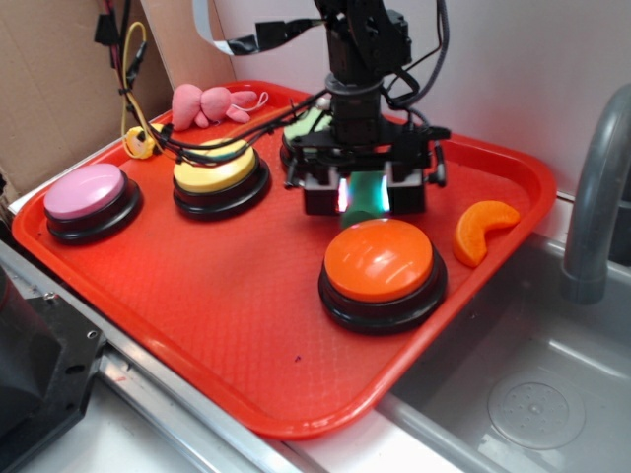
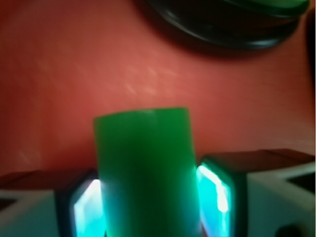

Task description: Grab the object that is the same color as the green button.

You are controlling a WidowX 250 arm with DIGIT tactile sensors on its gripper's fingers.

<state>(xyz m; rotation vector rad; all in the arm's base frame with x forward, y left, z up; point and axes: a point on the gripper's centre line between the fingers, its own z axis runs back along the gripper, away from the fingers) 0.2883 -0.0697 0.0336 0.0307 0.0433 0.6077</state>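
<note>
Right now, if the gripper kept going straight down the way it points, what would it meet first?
The green cylinder, already between the jaws of the gripper. Below that is the red tray. Whether the cylinder stands on the tray or is lifted, I cannot tell.

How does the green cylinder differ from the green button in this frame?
The green cylinder is small, deep green and straight-sided; the green button is a larger, paler green dome on a black base. The cylinder sits between the pads of the gripper, near the orange button; the green button rests on the red tray, largely hidden behind the arm. Both are green.
</note>
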